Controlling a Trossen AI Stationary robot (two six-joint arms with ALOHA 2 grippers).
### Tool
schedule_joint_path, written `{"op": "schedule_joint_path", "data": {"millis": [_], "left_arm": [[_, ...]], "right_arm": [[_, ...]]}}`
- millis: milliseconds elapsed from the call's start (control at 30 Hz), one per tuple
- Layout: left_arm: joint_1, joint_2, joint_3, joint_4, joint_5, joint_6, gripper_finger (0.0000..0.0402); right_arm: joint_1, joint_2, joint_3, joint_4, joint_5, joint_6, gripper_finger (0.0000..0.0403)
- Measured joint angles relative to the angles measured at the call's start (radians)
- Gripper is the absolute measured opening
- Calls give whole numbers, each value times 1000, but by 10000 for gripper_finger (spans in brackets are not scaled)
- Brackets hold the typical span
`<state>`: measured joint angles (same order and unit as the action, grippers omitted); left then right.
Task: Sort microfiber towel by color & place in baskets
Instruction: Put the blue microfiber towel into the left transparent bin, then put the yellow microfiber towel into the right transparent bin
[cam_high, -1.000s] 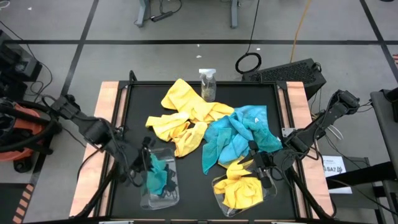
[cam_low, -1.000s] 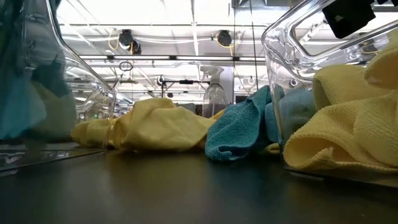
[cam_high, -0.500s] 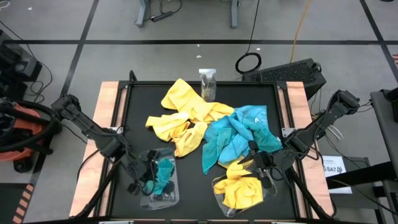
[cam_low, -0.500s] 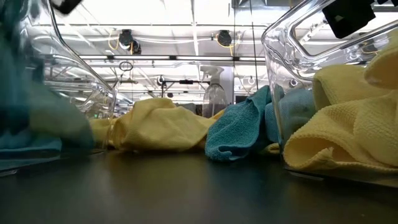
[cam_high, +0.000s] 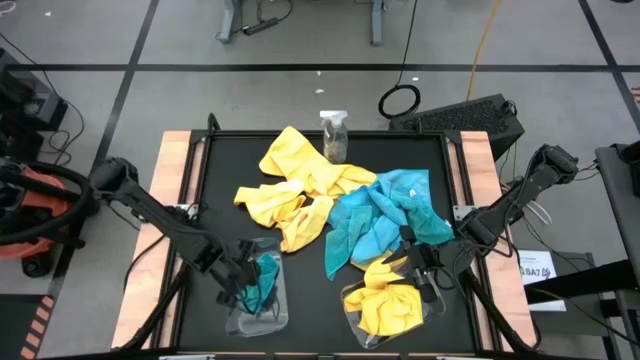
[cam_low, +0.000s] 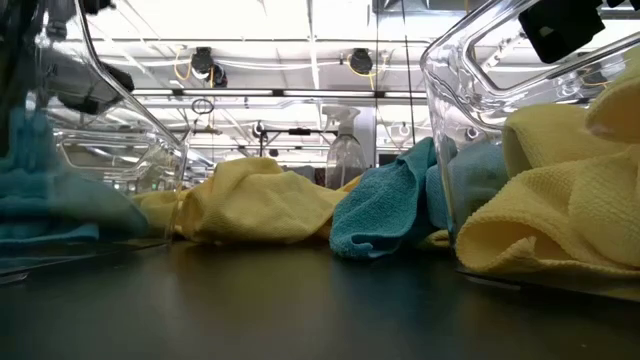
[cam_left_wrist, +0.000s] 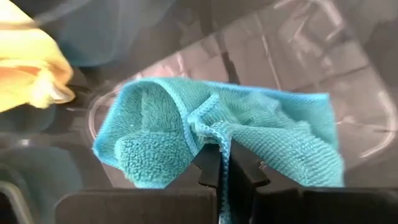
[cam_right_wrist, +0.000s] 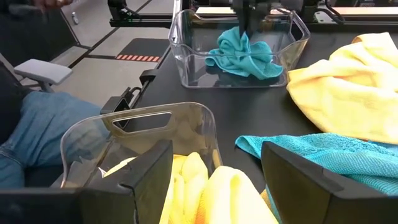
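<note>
Sorting stands partly done, by our count.

Item one: the clear plastic rectangular tub on the left (cam_high: 258, 300) holds a turquoise microfiber cloth (cam_high: 262, 282). We find the left gripper (cam_high: 243, 285) lowered into this tub, its fingers pinched tight on a fold of that cloth, so we judge this piece delivered but not yet let go.

Item two: the clear plastic rectangular tub on the right (cam_high: 428, 305) holds bright yellow microfiber cloth (cam_high: 385, 305), heaped to the rim; how many pieces we cannot tell. The right gripper (cam_high: 418, 262) waits at this tub's far edge, fingers spread and carrying nothing.

Item three, outstanding: a loose pile of yellow cloths (cam_high: 295, 180) lies at the middle of the black table top (cam_high: 220, 180), running from the far centre toward the left tub.

Item four, outstanding: a heap of turquoise cloths (cam_high: 385, 220) lies just beside the yellow pile, on its right, touching it and reaching down to the right tub.

Item five, not for sorting: a small clear spray bottle (cam_high: 334, 133) stands at the far edge of the table.

We reckon the greater share of cloths is unsorted; each colour has only a start in its tub.
</note>
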<state>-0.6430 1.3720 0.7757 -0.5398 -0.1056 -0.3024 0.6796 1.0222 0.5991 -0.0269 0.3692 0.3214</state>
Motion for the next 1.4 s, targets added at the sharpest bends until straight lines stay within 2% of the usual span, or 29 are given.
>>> {"op": "schedule_joint_path", "data": {"millis": [233,467,567,833,967,1100,1400], "left_arm": [[0,131,0,21,18,20,15],[1,166,5,50,37,20,20],[1,160,3,56,39,19,44],[4,124,2,40,34,-25,158],[15,86,44,-12,42,-33,197],[16,35,81,-35,42,-32,213],[15,-76,157,-106,44,-31,215]], "right_arm": [[0,0,0,0,1,0,238],[0,0,0,-1,1,-2,238],[0,0,0,-1,1,-3,238],[0,0,0,-1,1,-4,238],[0,0,0,-2,1,-4,238],[0,0,0,-2,0,-4,238],[0,0,0,-5,0,-12,238]]}}
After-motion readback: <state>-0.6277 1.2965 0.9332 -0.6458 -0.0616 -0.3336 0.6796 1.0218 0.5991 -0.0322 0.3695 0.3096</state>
